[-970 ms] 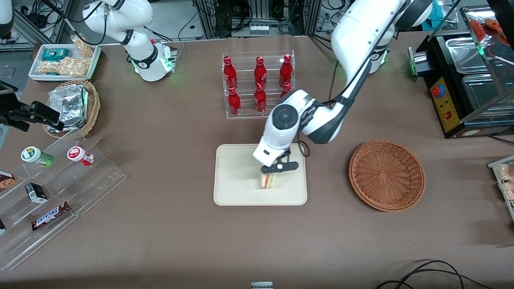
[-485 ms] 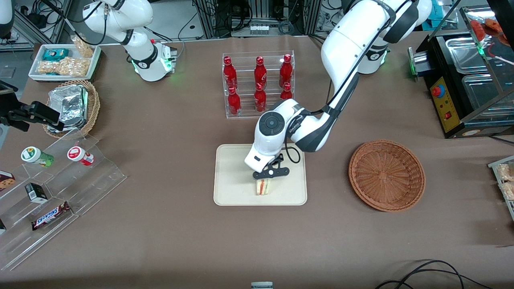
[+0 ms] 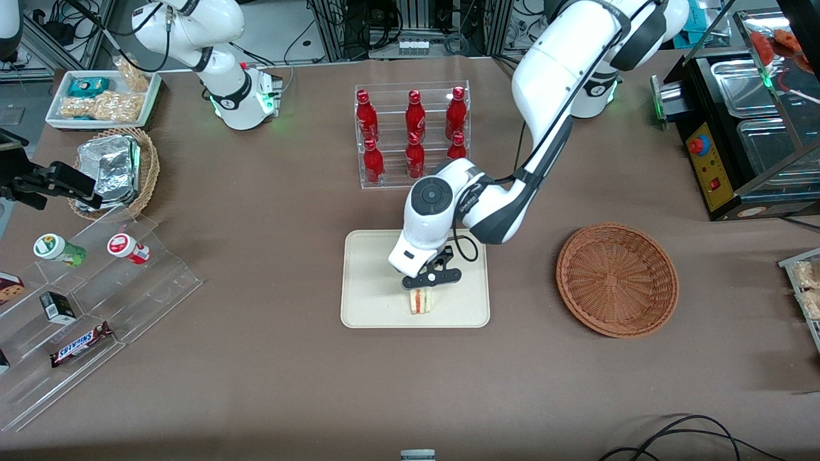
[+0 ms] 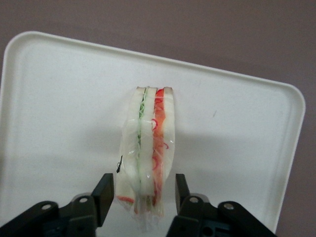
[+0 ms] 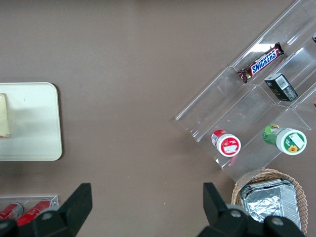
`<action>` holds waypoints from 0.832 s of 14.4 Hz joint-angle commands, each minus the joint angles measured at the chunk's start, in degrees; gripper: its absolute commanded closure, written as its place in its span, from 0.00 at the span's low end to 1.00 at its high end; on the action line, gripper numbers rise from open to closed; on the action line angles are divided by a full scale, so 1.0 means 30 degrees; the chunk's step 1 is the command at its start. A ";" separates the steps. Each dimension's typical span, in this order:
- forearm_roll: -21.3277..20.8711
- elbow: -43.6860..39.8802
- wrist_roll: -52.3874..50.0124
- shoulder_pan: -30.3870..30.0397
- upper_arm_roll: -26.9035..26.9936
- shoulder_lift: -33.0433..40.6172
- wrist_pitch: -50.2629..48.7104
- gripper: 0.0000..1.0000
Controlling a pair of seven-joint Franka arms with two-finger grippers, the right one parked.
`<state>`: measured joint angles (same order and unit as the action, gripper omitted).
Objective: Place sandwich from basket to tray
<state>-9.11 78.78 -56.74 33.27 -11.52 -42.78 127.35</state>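
One sandwich [image 3: 421, 301] stood on edge on the tray [image 3: 365, 282], in the part nearer the front camera, and I had the end effector [image 4: 142, 192] straddling its upper end. From the wrist camera I saw both fingers [image 4: 103, 191] spread just clear of the bread on either side, a thin gap showing, so nothing was pinched. The basket [image 3: 617, 279] sat well apart on the table [image 3: 256, 384], toward the working arm's end, with nothing in it.
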 commanded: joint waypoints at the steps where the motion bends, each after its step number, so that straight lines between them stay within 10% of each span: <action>1: -0.0362 0.0722 -0.0804 0.0220 0.0267 0.3059 -0.2947 0.00; 12: -0.0187 0.3499 0.2758 -0.4843 0.0355 0.8924 -1.0195 0.00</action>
<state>-9.63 83.87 -53.45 22.22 -9.98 -19.64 96.64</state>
